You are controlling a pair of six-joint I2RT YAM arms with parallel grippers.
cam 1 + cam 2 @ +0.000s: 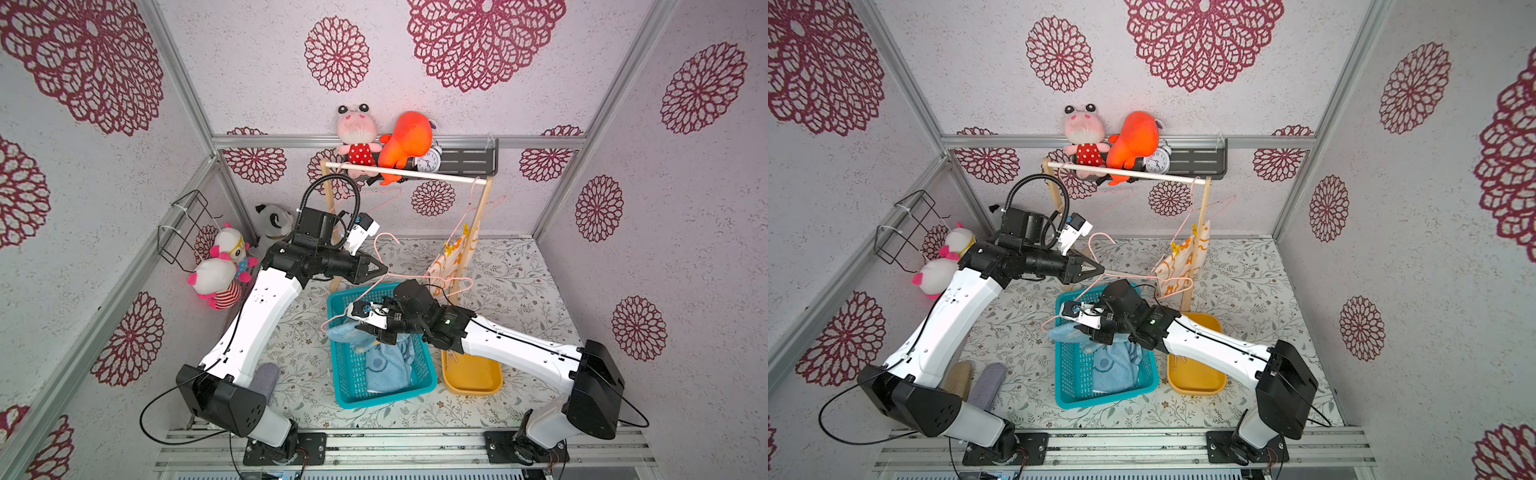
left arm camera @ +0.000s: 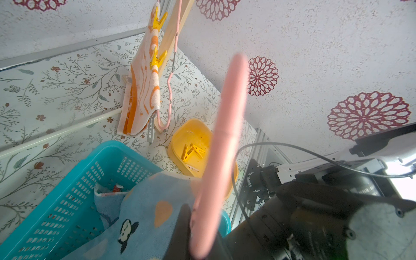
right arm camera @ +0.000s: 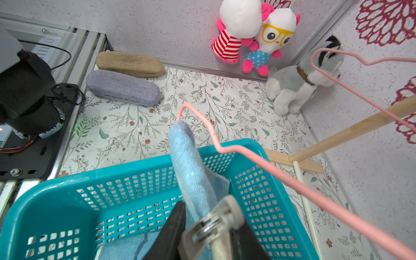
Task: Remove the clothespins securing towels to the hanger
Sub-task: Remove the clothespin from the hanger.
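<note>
Nearest me, over the teal basket (image 3: 112, 177): my right tool (image 3: 210, 216) reaches toward 9 o'clock in the top views. The pale clothespin (image 3: 216, 222) sits right between its fingers. The pin's long axis runs roughly in line with the tool, with the handle end toward me and the biting end away on the blue towel (image 3: 189, 162). That towel is folded over the pink hanger (image 3: 292, 180) and droops into the basket. The fingers are partly closed, flanking the handles, and look to be pressing on them, so I call it pinching the pin. The right arm is clearly the nearer one for this clip. The move I expect is a squeeze, then a pull straight back along that axis.

At 3 o'clock of the basket is the yellow tray (image 1: 473, 386), with loose pins (image 2: 191, 153) in it.

Further out, at 11 o'clock of the basket, my left tool (image 1: 380, 268) is pressed together on the hanger wire and holds it up.

Farthest, at 1 o'clock: the white-orange towel (image 1: 451, 257) hangs on the rack (image 1: 484, 216). Two yellow clothespins (image 2: 158, 20) are clipped on it, well apart from both tools.
</note>
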